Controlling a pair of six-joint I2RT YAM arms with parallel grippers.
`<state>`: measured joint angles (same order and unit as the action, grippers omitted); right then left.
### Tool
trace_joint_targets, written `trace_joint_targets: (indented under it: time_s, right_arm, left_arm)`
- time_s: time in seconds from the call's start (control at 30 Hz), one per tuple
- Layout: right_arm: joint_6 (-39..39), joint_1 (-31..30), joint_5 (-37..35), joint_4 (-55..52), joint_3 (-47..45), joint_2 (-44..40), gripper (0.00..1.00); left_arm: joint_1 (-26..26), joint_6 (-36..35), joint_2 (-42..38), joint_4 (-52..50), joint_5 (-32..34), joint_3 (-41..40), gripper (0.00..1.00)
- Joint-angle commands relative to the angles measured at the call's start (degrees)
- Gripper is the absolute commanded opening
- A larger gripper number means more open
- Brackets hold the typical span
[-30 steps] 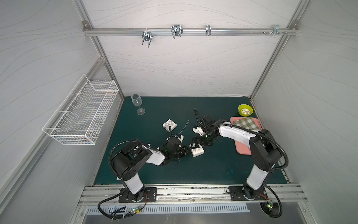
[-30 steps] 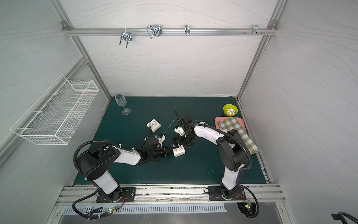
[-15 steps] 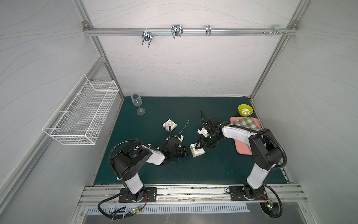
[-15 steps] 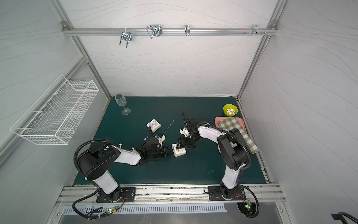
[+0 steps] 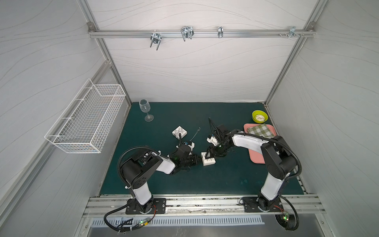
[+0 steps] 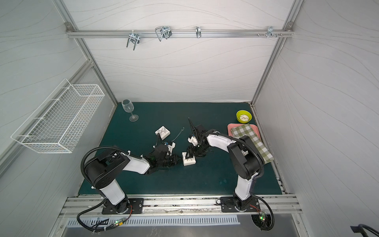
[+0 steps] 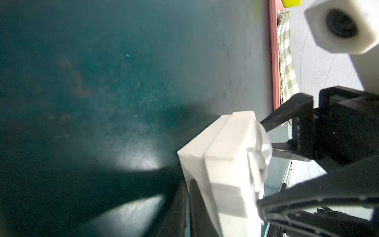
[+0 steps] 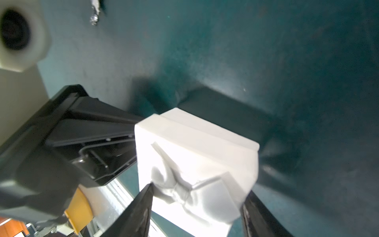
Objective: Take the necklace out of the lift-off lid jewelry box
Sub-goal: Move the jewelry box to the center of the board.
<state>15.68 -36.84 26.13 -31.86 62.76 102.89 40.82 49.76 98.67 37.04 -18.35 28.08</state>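
Note:
The white lift-off lid jewelry box [image 5: 208, 159] [image 6: 188, 160] sits closed on the green mat between both arms, and its lid [image 8: 194, 156] carries a raised relief. My right gripper [image 8: 199, 190] [image 5: 209, 155] reaches over the box. One finger [image 8: 141, 207] lies against one side of the lid's top and the other finger touches the opposite edge. My left gripper [image 7: 187, 207] [image 5: 198, 159] is shut, its paired fingers pressed against the box's side wall [image 7: 196, 164]. The necklace is hidden.
A second small white box [image 5: 179, 131] and a thin dark strand [image 5: 196, 133] lie behind the arms. A wine glass [image 5: 144, 108] stands back left. A green bowl [image 5: 259, 116] and a pink tray [image 5: 255, 157] with a checked cloth [image 5: 260, 130] are on the right. A wire basket [image 5: 88, 119] hangs on the left wall.
My right gripper has come forward and down onto the box, and its jaws have narrowed around the lid. The left gripper has hardly moved, but the box has turned slightly.

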Motion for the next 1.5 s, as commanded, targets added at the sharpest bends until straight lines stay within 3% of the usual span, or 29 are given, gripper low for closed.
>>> trace_joint_targets:
  time_s: [0.0, 0.33, 0.57, 0.77, 0.9, 1.0, 1.1, 1.3, 1.47]
  right_arm:
    - [0.5, -2.4, 0.5, 0.2, 1.3, 2.3, 0.65]
    - [1.4, -3.8, -10.0, -2.9, 2.6, 3.4, 0.65]
    - [-0.9, -0.1, -8.7, -2.5, 3.0, 2.7, 0.61]
    - [-5.7, 6.5, -5.8, -4.3, 9.9, 7.7, 0.64]
    - [-8.8, 11.2, -6.7, -9.1, 17.8, 11.8, 0.75]
    - [-8.8, 14.5, -7.1, -12.1, 22.2, 12.2, 0.79]
    - [-9.2, 16.0, -8.2, -14.4, 25.0, 10.5, 0.80]
    - [-9.0, 16.0, -13.3, -15.9, 25.8, 6.4, 0.82]
    - [-7.6, 12.8, -14.0, -13.7, 24.8, 4.9, 0.82]
  left_arm:
    - [0.3, 0.2, 2.3, 0.3, -0.1, 1.5, 0.10]
    - [-1.8, -2.3, -4.5, -6.3, 1.9, -1.6, 0.13]
    - [-1.6, -3.3, -5.9, -9.1, 1.4, 1.0, 0.12]
    - [3.0, -3.8, 2.6, -11.3, 2.2, 12.5, 0.10]
    - [3.8, -4.7, 10.2, -16.8, 2.0, 24.6, 0.10]
    - [2.6, -7.0, 13.3, -22.3, 2.2, 31.6, 0.11]
    - [0.2, -8.9, 12.6, -25.0, 1.7, 33.1, 0.15]
    - [-6.0, -14.5, 4.4, -30.8, 0.3, 29.8, 0.21]
    - [-11.4, -23.9, -4.6, -42.6, 6.3, 30.1, 0.29]
